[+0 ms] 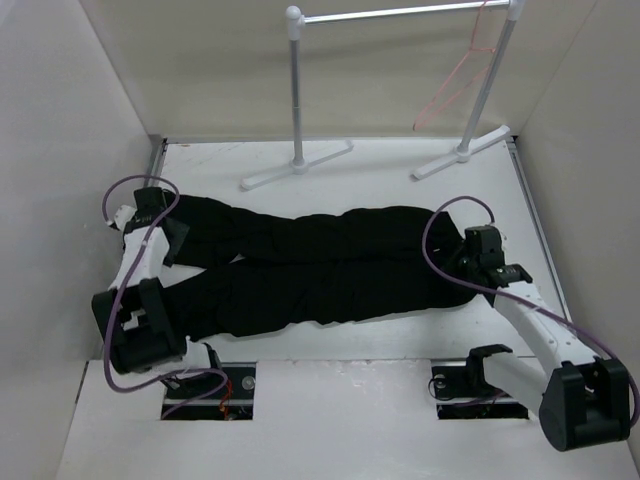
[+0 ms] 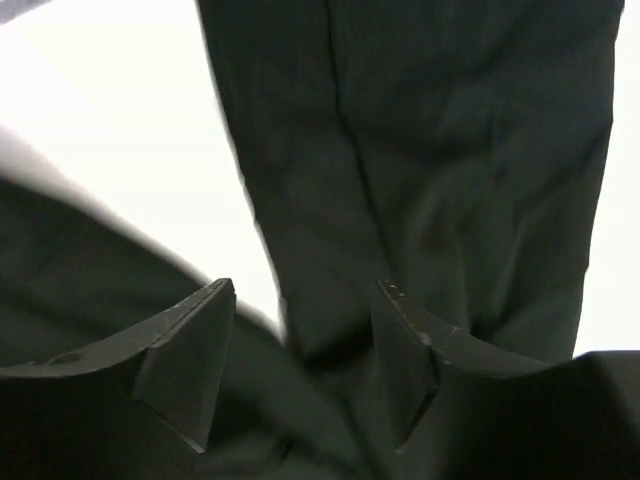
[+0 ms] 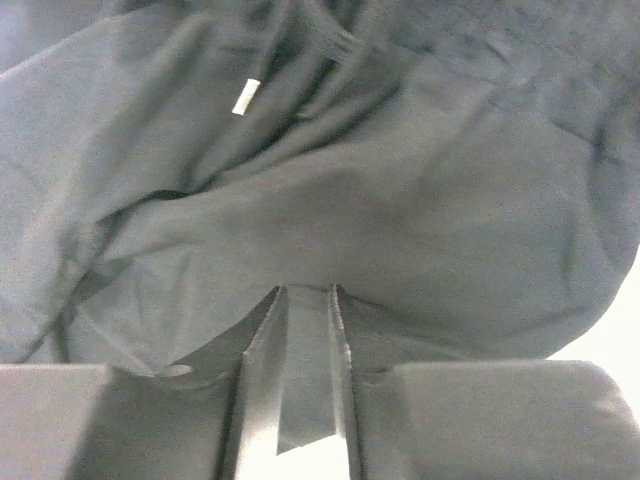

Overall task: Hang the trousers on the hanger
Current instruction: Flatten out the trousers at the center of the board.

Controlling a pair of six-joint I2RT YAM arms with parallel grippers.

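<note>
Apparently the right hand (image 3: 308,300) is empty above the trousers (image 1: 320,265) at the waist end; its fingers are almost together above the cloth. The left hand (image 2: 305,330) is spread above the leg ends at the left. The trousers lie flat across the counter (image 1: 380,165). The hanger (image 1: 440,100) hangs on the rail (image 1: 400,12), far right.

The right gripper (image 3: 305,300), at six o'clock, is empty above the black trousers (image 3: 400,200). A white-tipped drawstring (image 3: 246,96) lies toward eleven o'clock, and the table (image 3: 615,320) shows at four.
</note>
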